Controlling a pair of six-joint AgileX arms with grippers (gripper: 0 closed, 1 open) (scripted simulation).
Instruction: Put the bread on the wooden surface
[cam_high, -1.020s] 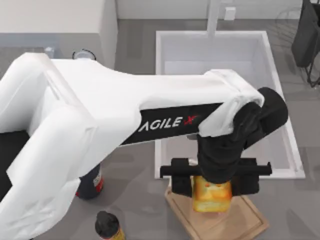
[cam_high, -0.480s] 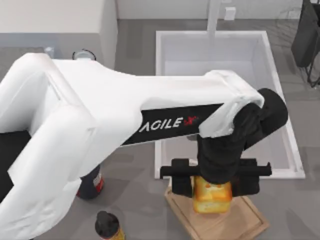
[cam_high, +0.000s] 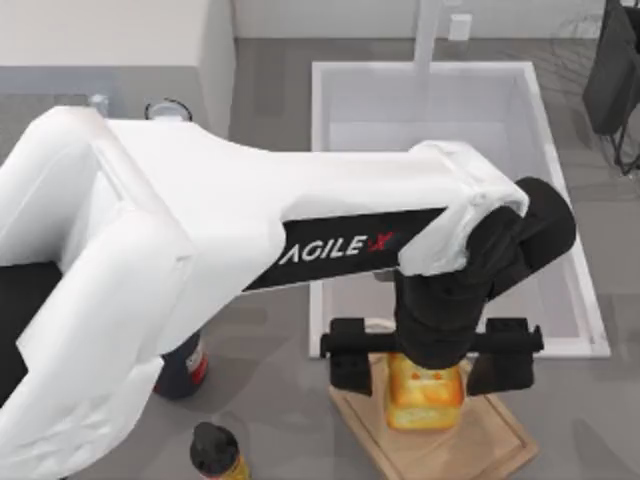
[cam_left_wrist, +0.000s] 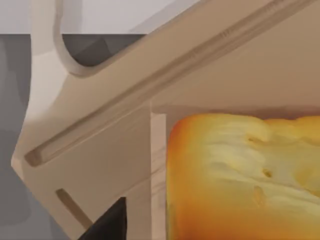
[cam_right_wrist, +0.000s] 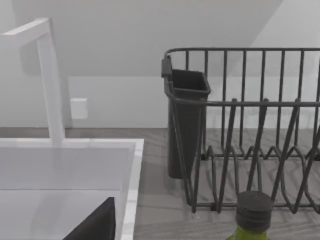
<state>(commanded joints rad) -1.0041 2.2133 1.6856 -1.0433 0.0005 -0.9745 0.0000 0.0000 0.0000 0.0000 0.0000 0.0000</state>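
The bread (cam_high: 425, 392), a golden-yellow chunk with toasted patches, rests on the wooden surface (cam_high: 490, 440), a light tan cutting board at the table's front right of centre. My left gripper (cam_high: 427, 372) hangs right over it, open, with one black finger on each side of the loaf and a gap at both. In the left wrist view the bread (cam_left_wrist: 240, 180) lies flat on the wooden surface (cam_left_wrist: 100, 150), whose groove and white loop handle show. My right arm is parked; a dark finger (cam_right_wrist: 95, 225) edges into the right wrist view.
A white sink (cam_high: 318, 180) with a faucet (cam_high: 428, 35) lies just behind the board. A dark bottle (cam_high: 183, 365) and a black-capped bottle (cam_high: 215, 450) stand at the front left. A dish rack (cam_right_wrist: 250, 125) and a green bottle (cam_right_wrist: 254, 210) are near the right arm.
My left gripper's fingers have spread apart and let go of the bread, which has settled slightly lower on the board. The arm itself has stayed in place.
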